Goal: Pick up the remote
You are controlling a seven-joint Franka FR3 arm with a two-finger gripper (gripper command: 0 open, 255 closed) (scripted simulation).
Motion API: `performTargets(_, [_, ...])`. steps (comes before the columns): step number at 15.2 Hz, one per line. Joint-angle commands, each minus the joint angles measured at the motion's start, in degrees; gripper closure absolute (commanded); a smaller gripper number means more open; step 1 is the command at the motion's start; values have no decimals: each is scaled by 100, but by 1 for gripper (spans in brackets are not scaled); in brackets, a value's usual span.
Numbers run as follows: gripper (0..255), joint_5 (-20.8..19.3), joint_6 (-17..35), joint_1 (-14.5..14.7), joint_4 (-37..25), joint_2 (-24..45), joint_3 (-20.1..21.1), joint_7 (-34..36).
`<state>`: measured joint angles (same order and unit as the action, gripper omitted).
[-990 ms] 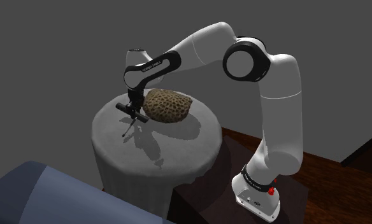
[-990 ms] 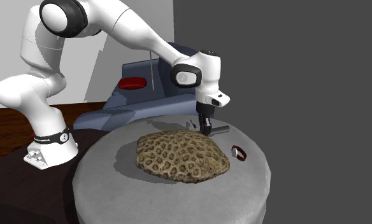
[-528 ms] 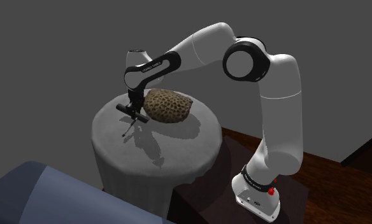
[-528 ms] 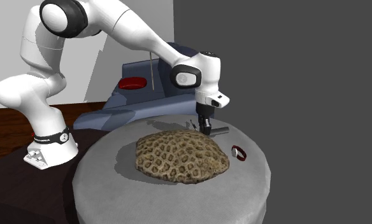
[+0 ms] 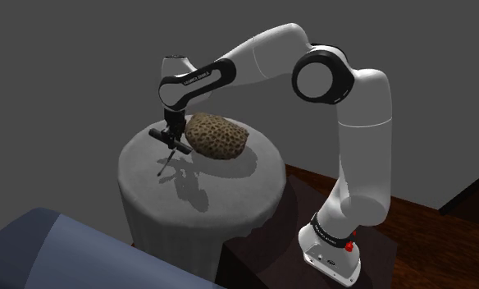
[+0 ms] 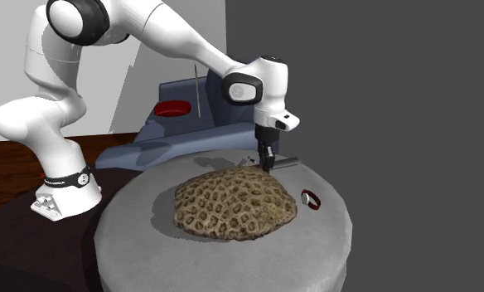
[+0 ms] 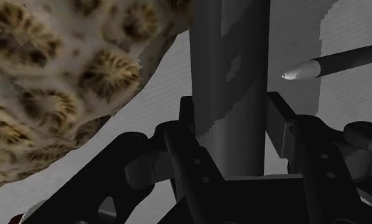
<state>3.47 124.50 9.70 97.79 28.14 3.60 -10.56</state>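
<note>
Gripper is clenched on the dark grey remote, which sits crosswise between both fingers and sticks out past them at each end. A brown spotted lump bulges just beside the fingers. A pen lies near their other side on the grey table.

Occlusions and cut-offs.
Wrist view: remote near end hidden behind gripper, far end cut by the frame edge. Both spotted lump and pen run out of frame. Tabletop red-and-black ring too small to identify. Shoulder view's lower left: blue couch cut off.
</note>
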Motion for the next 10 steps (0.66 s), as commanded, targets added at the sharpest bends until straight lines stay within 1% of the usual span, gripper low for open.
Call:
performTargets(1, [255, -5, -141, 5, -75, -75, 0, 21])
performTargets(8, [255, -7, -577, 0, -273, -313, 3, 47])
performTargets(10, [255, -7, -586, 0, -277, -318, 3, 48])
